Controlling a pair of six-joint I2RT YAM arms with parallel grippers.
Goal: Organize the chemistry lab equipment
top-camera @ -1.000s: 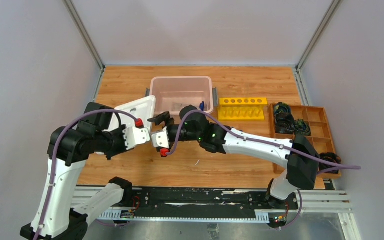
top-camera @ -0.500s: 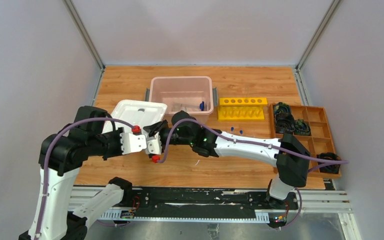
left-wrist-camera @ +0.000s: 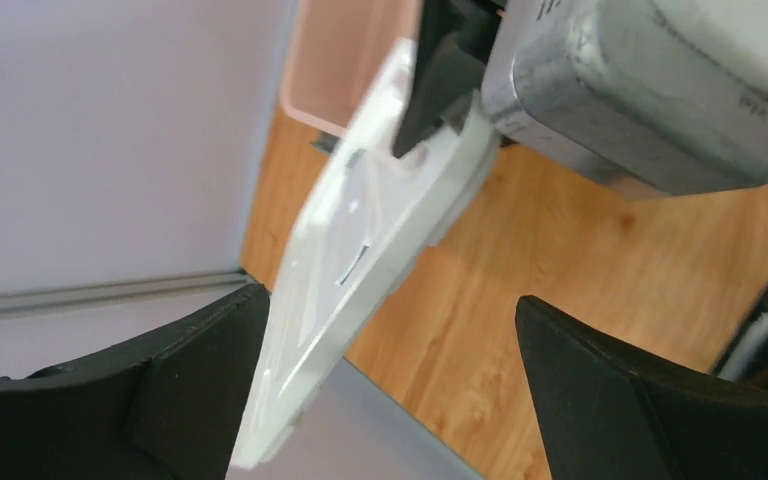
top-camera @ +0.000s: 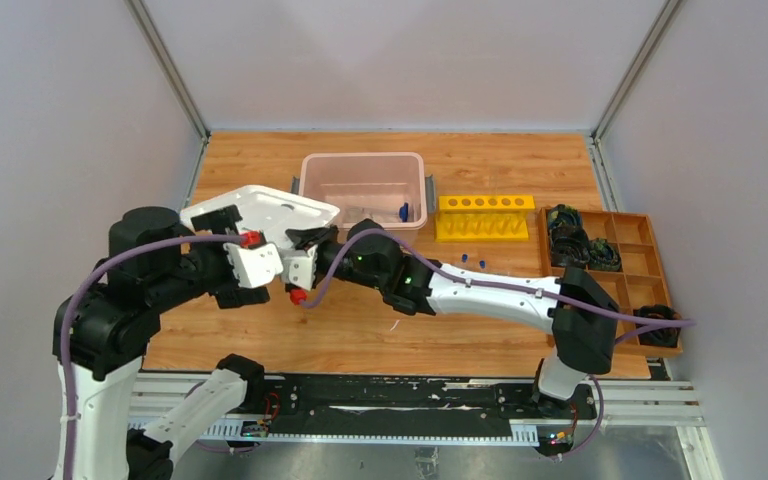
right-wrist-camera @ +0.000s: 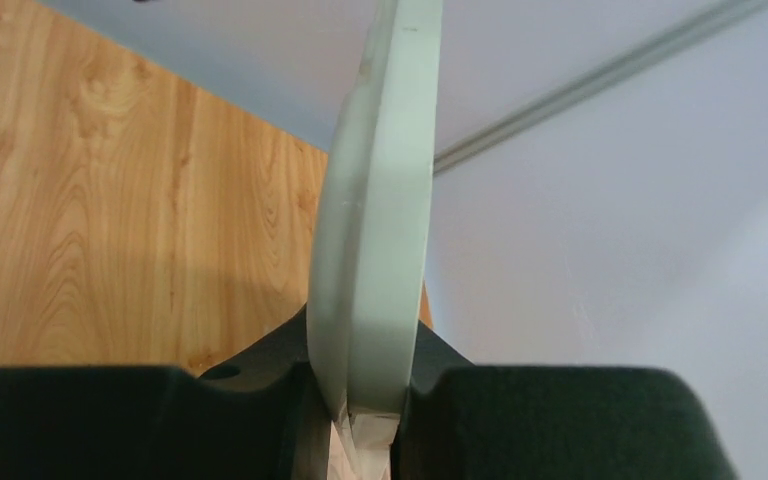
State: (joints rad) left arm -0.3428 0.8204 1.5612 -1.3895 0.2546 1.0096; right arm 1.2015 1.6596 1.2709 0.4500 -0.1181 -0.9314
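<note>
White lid (top-camera: pixel 265 212) hangs tilted, long axis left-to-right; right gripper (right-wrist-camera: pixel 370 392) clamps its edge, left gripper (left-wrist-camera: pixel 390 305) gapes; underside hidden.

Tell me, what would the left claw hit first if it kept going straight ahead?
Most likely the white lid: it slants across the path of the open left gripper, pinched at its edge by the right gripper. How near it is, the wrist view cannot settle.
</note>
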